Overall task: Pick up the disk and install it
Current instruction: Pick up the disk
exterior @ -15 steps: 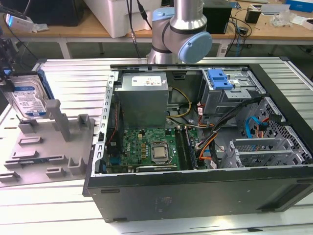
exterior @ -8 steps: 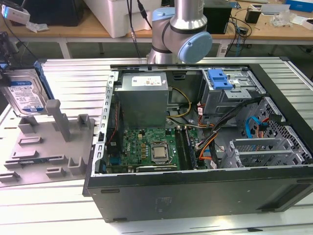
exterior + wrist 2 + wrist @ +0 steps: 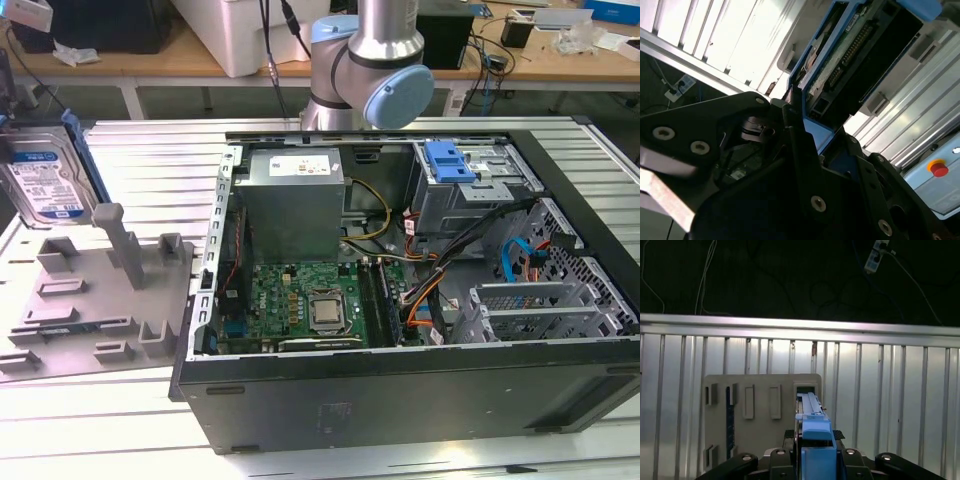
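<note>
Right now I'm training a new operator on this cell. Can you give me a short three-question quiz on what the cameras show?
1. True or false: the disk already sits inside the computer case.
2. In the exterior view, the grey fixture plate lies: A) toward the exterior view's left of the case; B) toward the exterior view's right of it; C) inside it.
3. Fill in: the gripper is closed on the disk's ___ plastic carrier frame.
Key: 1 false; 2 A; 3 blue.
</note>
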`<state>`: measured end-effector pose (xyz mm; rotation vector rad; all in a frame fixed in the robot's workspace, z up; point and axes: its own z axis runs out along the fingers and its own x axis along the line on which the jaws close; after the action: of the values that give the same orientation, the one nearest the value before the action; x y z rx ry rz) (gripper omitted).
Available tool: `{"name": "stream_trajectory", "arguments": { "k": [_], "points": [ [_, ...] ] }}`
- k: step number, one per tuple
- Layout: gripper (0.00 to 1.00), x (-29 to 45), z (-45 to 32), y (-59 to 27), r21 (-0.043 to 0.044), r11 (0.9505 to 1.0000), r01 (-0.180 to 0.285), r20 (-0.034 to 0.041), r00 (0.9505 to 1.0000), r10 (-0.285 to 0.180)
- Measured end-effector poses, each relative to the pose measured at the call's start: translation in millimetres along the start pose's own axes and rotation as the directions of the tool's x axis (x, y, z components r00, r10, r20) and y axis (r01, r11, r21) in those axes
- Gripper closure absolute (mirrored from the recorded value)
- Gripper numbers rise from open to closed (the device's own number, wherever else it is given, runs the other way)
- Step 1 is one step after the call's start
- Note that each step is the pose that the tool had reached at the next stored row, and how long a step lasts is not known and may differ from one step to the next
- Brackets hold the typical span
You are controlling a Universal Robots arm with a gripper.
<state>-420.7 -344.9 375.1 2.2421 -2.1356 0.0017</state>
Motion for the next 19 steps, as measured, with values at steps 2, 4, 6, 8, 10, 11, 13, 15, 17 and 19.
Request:
{"name": "stream_trajectory", "arguments": {
  "k": [2, 4, 6, 8, 10, 11, 13, 15, 17, 19],
  "points": [
    [0.63, 0.1, -4.4, 0.1, 0.0, 1.0, 0.0, 0.0, 1.0, 0.0],
    [0.63, 0.4, -11.6, 0.4, -0.0001, 1.0, -0.001, 0.0, 1.0, 0.001],
    [0.63, 0.5, -16.7, 0.5, -0.0001, 1.0, -0.001, 0.0, 1.0, 0.001],
    [0.63, 0.7, -22.6, 0.7, 0.0, 1.0, -0.001, 0.0, 1.0, 0.001],
    [0.63, 0.9, -27.4, 0.9, -0.0001, 1.0, -0.002, 0.0, 1.0, 0.002],
    [0.63, 0.9, -29.8, 1.0, -0.0001, 1.0, -0.002, 0.0, 1.0, 0.002],
    [0.63, 1.2, -37.4, 1.2, 0.0, 1.0, -0.002, 0.0, 1.0, 0.002],
    [0.63, 1.4, -42.3, 1.4, -0.0001, 1.0, -0.002, -0.0001, 1.0, 0.002],
    [0.63, 1.5, -48.1, 1.5, -0.0002, 1.0, -0.003, -0.0001, 1.0, 0.003],
    [0.63, 1.8, -55.2, 1.7, -0.0001, 1.0, -0.003, -0.0003, 1.0, 0.003]
  ]
}}
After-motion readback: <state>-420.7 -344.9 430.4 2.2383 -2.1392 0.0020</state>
